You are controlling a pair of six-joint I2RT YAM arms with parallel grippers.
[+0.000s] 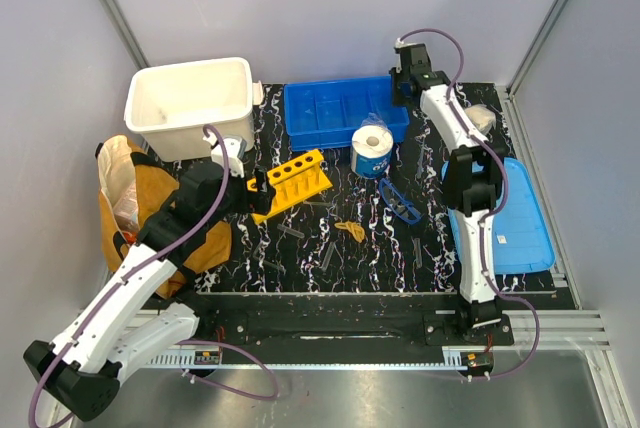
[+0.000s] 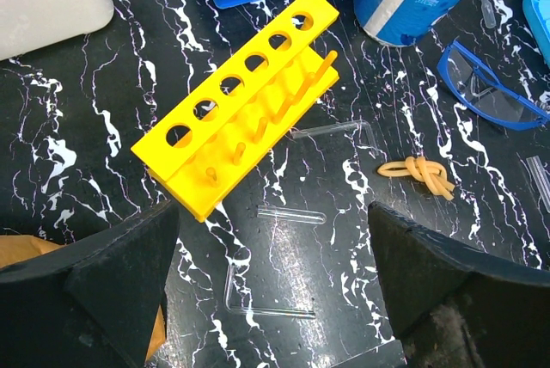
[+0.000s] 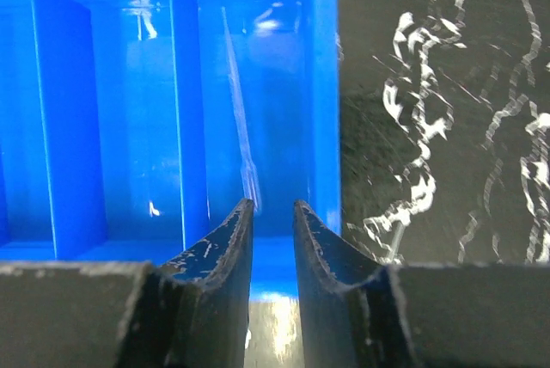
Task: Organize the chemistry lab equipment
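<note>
We see the blue tray [image 1: 345, 138] behind the yellow rack [image 2: 241, 101]. The right gripper [image 3: 273, 205] hangs over the tray, jaws slightly parted and empty. The left gripper [image 2: 273, 222] gapes wide beside the rack. Goggles [image 2: 490, 84], clear tubes [image 2: 292, 214] and a knotted yellow piece [image 2: 418, 172] lie near the rack.

Yellow rack [image 2: 247, 115] beside clear tubes [image 2: 292, 214]

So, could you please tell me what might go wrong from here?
The clear test tubes under the open left end effector lie flat and could roll away when pinched. The yellow test-tube rack sits diagonally, so tubes may not line up with it. The right end effector sits close to the wall of the blue tray and might clip it.
</note>
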